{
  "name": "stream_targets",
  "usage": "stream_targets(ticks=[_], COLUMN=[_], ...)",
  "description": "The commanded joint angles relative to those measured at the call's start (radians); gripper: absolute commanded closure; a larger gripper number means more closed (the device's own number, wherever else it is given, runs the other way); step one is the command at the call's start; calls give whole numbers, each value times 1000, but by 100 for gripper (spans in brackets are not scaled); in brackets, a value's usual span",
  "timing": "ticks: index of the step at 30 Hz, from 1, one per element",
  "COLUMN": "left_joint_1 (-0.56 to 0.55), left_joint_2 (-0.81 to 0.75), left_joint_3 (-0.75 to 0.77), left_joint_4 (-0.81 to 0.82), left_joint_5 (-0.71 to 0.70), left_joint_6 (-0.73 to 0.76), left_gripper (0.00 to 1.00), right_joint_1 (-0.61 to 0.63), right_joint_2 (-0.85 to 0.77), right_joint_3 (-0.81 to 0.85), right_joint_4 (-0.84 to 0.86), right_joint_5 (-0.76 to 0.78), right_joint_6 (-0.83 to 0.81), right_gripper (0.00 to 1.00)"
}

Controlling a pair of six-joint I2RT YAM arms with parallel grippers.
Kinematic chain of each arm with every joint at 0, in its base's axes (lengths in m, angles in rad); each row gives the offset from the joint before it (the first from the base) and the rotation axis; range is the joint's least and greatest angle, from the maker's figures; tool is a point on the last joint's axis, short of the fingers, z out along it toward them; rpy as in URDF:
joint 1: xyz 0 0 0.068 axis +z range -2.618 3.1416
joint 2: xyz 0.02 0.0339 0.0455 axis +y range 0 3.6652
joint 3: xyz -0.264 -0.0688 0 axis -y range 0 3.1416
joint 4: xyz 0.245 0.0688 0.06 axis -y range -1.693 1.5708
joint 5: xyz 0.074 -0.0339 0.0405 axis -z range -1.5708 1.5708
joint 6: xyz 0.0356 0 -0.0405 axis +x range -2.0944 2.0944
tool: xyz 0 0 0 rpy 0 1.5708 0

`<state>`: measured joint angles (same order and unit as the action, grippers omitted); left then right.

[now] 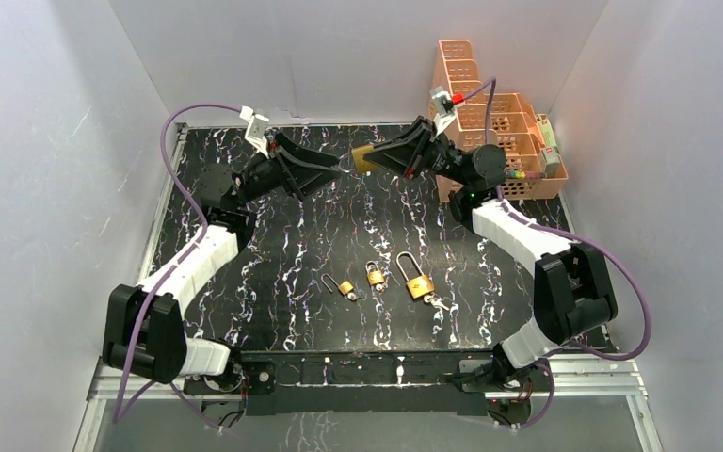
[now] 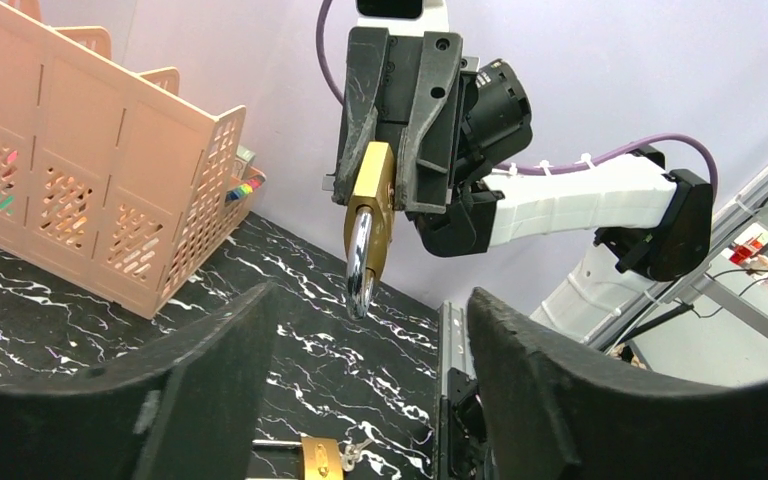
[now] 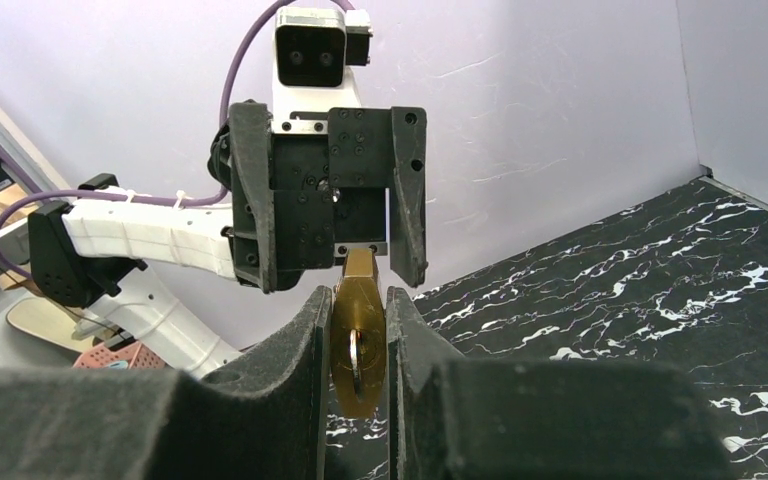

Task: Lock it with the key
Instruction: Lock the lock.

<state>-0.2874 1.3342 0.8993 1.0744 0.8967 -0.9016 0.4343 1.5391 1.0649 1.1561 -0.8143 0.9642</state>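
Observation:
My right gripper [image 1: 369, 158] is shut on the body of a brass padlock [image 1: 361, 157] and holds it in the air over the far middle of the black marble table [image 1: 292, 254]. In the right wrist view the padlock [image 3: 358, 340] sits between my fingers, with a silver key [image 3: 355, 362] in its keyhole facing the camera. My left gripper [image 1: 335, 168] faces it, open. In the left wrist view the padlock [image 2: 372, 185] points its steel shackle [image 2: 362, 262] at the gap between my wide-apart fingers [image 2: 230, 350], without touching them.
Three more brass padlocks lie near the table's front middle: a small one [image 1: 346, 289], another small one [image 1: 376, 276] and a larger one [image 1: 419, 285] with keys. A pink plastic basket [image 1: 499, 132] stands at the back right. White walls close in the sides.

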Motion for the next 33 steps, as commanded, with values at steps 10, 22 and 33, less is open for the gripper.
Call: stream_targets(ticks=[10,22,33], left_joint_1=[-33,-49,-7], left_joint_2=[35,65,-1], left_joint_3=[48,58,1], left_joint_4=[61,91,115], left_joint_5=[8,-4,-41], left_joint_6=[4,-4,28], left_gripper=[51,100,100], right_joint_1=[4,7,-69], right_joint_2=[3,9,-121], right_joint_3=[78,61,-22], right_joint_4=[120,135,-79], right_joint_5=[28,31,10], right_joint_6=[20,27,-102], right_gripper=[100,100,42])
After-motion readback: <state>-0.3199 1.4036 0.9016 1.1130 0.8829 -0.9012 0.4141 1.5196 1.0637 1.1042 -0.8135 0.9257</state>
